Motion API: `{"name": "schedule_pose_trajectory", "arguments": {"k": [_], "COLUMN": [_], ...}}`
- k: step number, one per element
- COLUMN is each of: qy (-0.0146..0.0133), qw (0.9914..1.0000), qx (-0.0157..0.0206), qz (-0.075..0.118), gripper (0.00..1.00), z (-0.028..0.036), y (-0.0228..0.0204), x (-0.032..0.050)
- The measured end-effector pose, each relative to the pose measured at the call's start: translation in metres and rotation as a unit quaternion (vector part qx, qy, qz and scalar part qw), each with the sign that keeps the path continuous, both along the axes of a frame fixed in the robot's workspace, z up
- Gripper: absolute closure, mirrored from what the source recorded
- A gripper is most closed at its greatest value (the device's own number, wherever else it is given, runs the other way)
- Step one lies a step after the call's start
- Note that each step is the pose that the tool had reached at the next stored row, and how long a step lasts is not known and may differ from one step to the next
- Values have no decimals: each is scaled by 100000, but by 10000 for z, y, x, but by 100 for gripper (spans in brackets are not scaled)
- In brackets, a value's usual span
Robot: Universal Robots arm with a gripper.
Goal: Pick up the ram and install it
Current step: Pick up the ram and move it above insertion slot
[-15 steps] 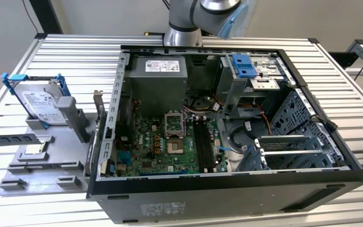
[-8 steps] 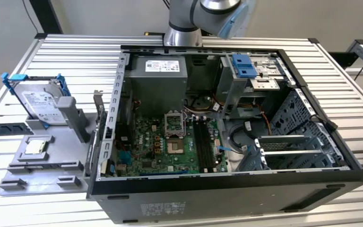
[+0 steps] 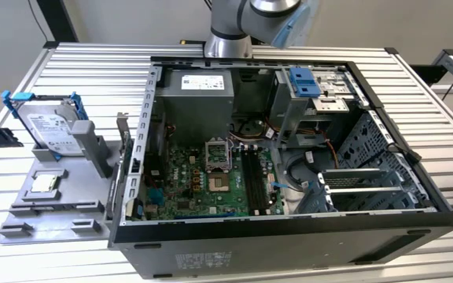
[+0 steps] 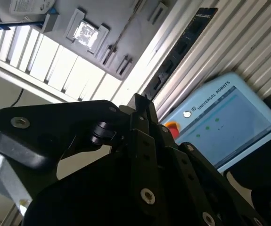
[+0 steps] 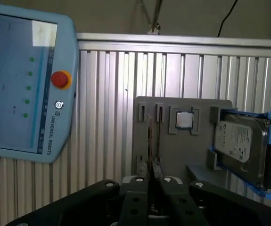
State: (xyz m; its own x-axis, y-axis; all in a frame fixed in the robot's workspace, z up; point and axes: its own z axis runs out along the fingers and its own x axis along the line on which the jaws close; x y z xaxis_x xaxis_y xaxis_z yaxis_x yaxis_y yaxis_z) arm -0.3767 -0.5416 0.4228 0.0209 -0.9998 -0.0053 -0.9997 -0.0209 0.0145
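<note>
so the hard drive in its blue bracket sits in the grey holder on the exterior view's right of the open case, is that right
Not quite. The hard drive in its blue bracket does sit in the grey holder, but the exterior view shows that holder on the exterior view's left of the open case, not the right.

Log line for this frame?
gripper jaws: shut on thin edge-on ram stick | facing: grey plastic parts tray | black motherboard slots: no ram seated | state: held, uninstalled

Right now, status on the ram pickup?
Gripper above table, jaws shut on ram stick. Ram on edge between the fingers, held. Pendant off to the side.
</note>
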Motion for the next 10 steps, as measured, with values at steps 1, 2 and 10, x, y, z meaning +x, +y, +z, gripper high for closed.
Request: {"name": "schedule_pose_trajectory", "arguments": {"k": [1, 2, 10], "qy": [-29, -28, -22], "qw": [100000, 100000, 100000], "qx": [22, 23, 18], "qz": [-1, -8, -21], "gripper": [100, 100, 100], "z": [-1, -1, 0], "y": [0, 0, 1], "x": [0, 0, 219]}}
